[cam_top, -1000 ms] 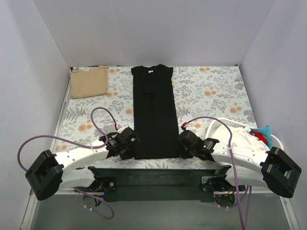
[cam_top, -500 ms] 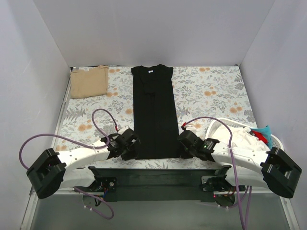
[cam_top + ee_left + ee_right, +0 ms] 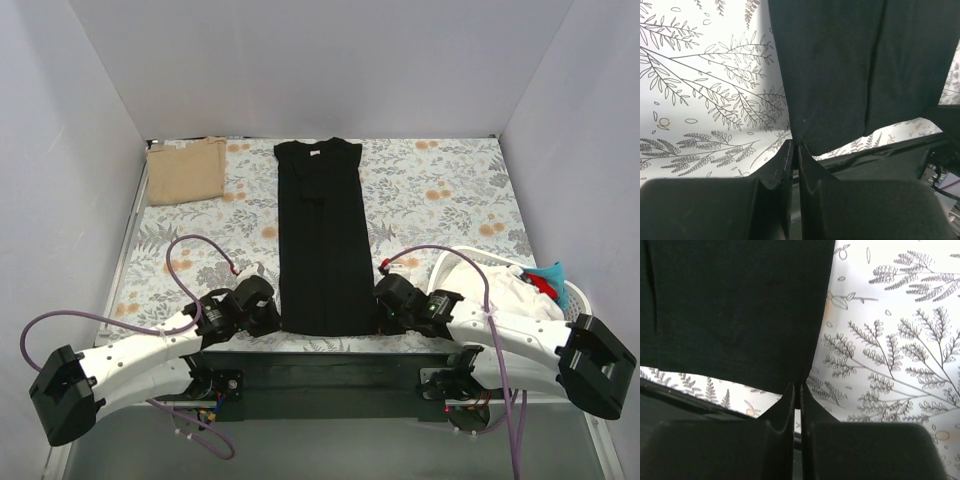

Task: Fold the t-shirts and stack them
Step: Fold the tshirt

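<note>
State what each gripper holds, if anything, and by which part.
Both pinch the black t-shirt at its near hem: the left gripper at the left corner, the right gripper at the right corner.

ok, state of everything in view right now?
black t-shirt, folded into a long strip, flat, near corners pinched
tan t-shirt, folded, lying far left
left tool, shut on black t-shirt's near-left corner
right tool, shut on its near-right corner
basket, holding clothes

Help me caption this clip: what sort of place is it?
Probably a robot lab's laundry-folding cell: plain walls box in a floral cloth, with a black t-shirt laid out and a clothes basket at its right.
</note>
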`<action>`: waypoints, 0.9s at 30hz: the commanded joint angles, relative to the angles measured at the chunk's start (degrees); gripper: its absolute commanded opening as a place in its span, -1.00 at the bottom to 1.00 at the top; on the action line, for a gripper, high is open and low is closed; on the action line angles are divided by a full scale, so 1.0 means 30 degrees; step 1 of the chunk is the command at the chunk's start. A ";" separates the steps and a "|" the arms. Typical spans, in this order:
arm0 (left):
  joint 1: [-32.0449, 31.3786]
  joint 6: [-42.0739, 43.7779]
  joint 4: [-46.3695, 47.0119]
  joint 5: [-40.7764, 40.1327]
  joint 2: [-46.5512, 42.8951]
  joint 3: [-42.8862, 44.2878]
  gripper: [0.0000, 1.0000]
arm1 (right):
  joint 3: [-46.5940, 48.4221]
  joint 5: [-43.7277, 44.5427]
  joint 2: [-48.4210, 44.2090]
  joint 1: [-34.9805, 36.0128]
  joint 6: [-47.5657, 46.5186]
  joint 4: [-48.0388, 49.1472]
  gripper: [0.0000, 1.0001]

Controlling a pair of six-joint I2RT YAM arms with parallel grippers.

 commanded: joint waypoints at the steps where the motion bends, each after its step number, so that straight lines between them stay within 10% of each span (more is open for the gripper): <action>1: -0.0197 0.0328 -0.1081 -0.0082 -0.0920 -0.0113 -1.00 | 0.0916 -0.0167 -0.1093 0.0643 0.0407 -0.1988 -0.97; 27: 0.0241 0.1645 0.6325 -0.5061 0.2035 0.2611 -1.00 | 0.7596 0.4756 0.2126 -0.0290 -0.1025 -0.1114 -0.97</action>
